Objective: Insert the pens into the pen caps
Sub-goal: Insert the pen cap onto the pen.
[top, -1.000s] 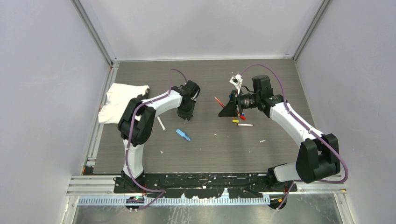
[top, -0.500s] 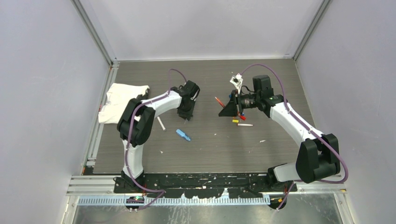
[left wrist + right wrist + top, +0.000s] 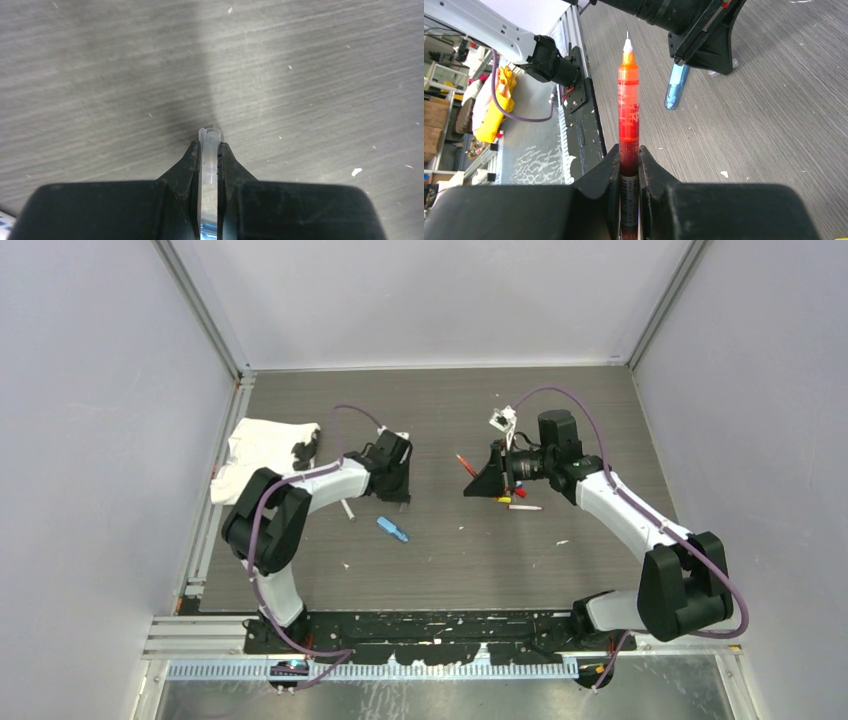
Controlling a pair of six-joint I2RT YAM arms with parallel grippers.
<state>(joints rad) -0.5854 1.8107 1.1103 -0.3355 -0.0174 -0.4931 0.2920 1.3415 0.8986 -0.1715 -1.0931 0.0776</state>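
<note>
My right gripper [image 3: 628, 152] is shut on a red pen [image 3: 628, 100]. Its orange neck and needle tip point away toward the left arm. In the top view this red pen [image 3: 466, 462] sticks out of the right gripper [image 3: 478, 480] near the table's middle. My left gripper [image 3: 210, 147] is shut on a small translucent pen cap [image 3: 210, 140], whose notched open end pokes out just above the table. The left gripper [image 3: 392, 488] hangs low, left of centre. A white pen [image 3: 345, 506] lies beside it. Another pen [image 3: 524, 507], a yellow cap [image 3: 504, 499] and a red cap [image 3: 519, 492] lie under the right arm.
A chunky light-blue oblong piece [image 3: 393, 529] lies on the table in front of the left gripper; the same light-blue piece [image 3: 676, 86] shows in the right wrist view. A white cloth [image 3: 262, 455] sits at the left edge. Small white flecks dot the dark wood-grain table [image 3: 560, 390].
The left jaws have shut on the cap. The left arm has swung a little left and toward the near side. The right gripper with the red pen has drifted slightly toward the near side.
</note>
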